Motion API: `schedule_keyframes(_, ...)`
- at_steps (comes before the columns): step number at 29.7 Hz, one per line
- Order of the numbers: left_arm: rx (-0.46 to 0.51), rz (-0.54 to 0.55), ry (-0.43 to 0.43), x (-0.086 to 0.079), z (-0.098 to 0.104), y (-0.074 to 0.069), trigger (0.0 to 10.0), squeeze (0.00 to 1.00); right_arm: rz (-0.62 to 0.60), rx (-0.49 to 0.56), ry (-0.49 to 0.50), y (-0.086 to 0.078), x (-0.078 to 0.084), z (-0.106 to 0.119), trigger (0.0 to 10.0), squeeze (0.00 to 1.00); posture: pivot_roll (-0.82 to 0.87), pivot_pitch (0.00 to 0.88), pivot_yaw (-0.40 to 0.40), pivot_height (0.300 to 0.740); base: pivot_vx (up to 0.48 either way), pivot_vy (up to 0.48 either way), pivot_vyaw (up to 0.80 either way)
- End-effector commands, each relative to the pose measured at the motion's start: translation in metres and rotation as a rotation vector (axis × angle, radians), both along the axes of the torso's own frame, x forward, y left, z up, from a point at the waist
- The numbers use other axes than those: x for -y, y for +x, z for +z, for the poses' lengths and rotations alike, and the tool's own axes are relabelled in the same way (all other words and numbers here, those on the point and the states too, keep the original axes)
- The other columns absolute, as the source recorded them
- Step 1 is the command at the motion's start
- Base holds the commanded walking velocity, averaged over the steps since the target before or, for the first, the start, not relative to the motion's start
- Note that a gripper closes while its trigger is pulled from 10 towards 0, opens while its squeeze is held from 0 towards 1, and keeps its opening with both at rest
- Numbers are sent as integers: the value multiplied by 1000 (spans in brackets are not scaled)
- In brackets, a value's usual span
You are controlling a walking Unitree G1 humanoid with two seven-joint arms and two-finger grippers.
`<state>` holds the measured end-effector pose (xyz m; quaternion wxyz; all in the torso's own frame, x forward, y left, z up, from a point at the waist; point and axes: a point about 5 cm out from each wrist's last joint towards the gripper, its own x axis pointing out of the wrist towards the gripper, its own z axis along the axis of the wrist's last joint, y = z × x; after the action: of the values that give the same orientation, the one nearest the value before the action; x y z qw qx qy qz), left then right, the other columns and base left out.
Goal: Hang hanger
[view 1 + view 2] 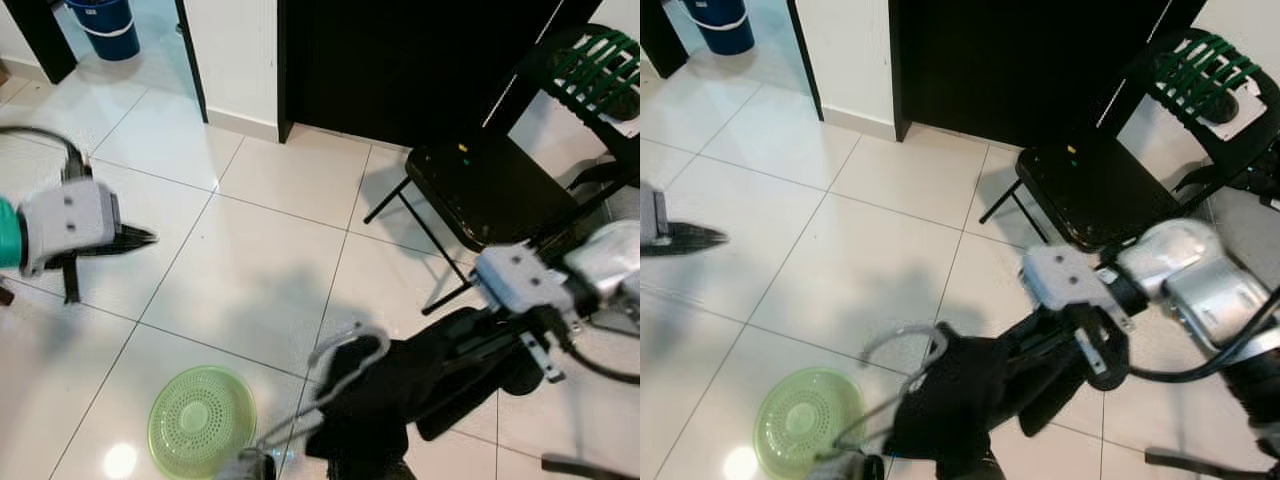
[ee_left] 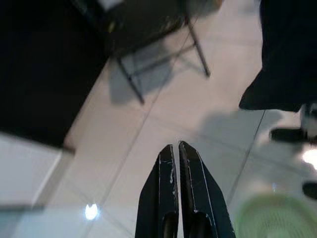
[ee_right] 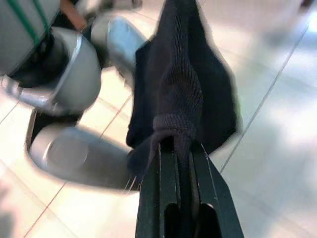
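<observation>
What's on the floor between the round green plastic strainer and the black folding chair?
Mostly bare white floor tile, seen in the left eye view, between the round green plastic strainer and the black folding chair. Nearer the strainer hangs the black garment on a hanger, pinched by the right gripper.

Right claw (image 1: 1015, 352) gripping dark garment (image 1: 960, 395) on hanger (image 1: 902, 345), green strainer (image 1: 800, 420) below

Glossy white floor tiles (image 1: 250, 270) with thin dark grout lines. A pale lime-green round strainer (image 1: 202, 421), dotted with small holes. A black knitted garment (image 1: 970, 395) on a light grey wire hanger (image 1: 345, 365). A black folding chair (image 1: 485, 190), and beside it another chair (image 1: 590, 60) with green slats. A dark blue bucket (image 1: 105, 25) (banded in white). Black grippers on silver arms.
</observation>
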<state>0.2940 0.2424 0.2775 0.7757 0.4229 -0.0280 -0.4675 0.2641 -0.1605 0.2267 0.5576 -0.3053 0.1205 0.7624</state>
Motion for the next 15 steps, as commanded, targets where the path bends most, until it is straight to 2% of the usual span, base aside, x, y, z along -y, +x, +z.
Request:
schedule_keyframes(1, -36, -22, 13, 2, -7, -1, 10000, 0, 5, 20, 4, -1, -1, 5, 10000, 0, -24, 120, 24, 740, 0, 0, 0)
schedule_keyframes(3, -36, -23, 14, 2, -7, 0, 10000, 0, 6, 20, 3, -1, -1, 5, 10000, 0, -24, 120, 24, 740, 0, 0, 0)
schedule_keyframes(5, -45, -50, -14, 12, -13, 0, 10000, 0, -34, 55, 47, 7, -5, 10, 10000, 0, -30, 120, 29, 740, 0, 0, 0)
schedule_keyframes(6, -45, -50, -14, 12, -13, 0, 10000, 0, -34, 55, 47, 7, -5, 10, 10000, 0, -30, 120, 29, 740, 0, 0, 0)
schedule_keyframes(8, -58, -39, -86, 22, -24, -1, 10000, 0, -89, 113, 89, 17, -4, 18, 10000, 0, -40, 123, 28, 740, 0, 0, 0)
schedule_keyframes(9, -58, -39, -86, 22, -24, -1, 10000, 0, -89, 113, 89, 17, -4, 18, 10000, 0, -40, 123, 28, 740, 0, 0, 0)
schedule_keyframes(10, -62, -10, -119, 23, -30, -1, 10000, 0, -105, 138, 103, 20, -3, 22, 10000, 0, -39, 125, 25, 740, 0, 0, 0)
schedule_keyframes(11, -42, 93, -160, 17, -39, 3, 10000, 0, -122, 162, 126, 23, -2, 30, 10000, 0, -40, 126, 21, 740, 0, 0, 0)
schedule_keyframes(12, -42, 93, -160, 17, -39, 3, 10000, 0, -122, 162, 126, 23, -2, 30, 10000, 0, -40, 126, 21, 740, 0, 0, 0)
schedule_keyframes(13, -16, 188, -193, 10, -46, 6, 10000, 0, -135, 177, 149, 25, -2, 37, 10000, 0, -41, 128, 22, 740, 0, 0, 0)
schedule_keyframes(14, -16, 188, -193, 10, -46, 6, 10000, 0, -135, 177, 149, 25, -2, 37, 10000, 0, -41, 128, 22, 740, 0, 0, 0)
schedule_keyframes(15, 1, 294, -258, 2, -51, 9, 10000, 0, -151, 193, 180, 27, -3, 44, 10000, 0, -40, 130, 20, 740, 0, 0, 0)
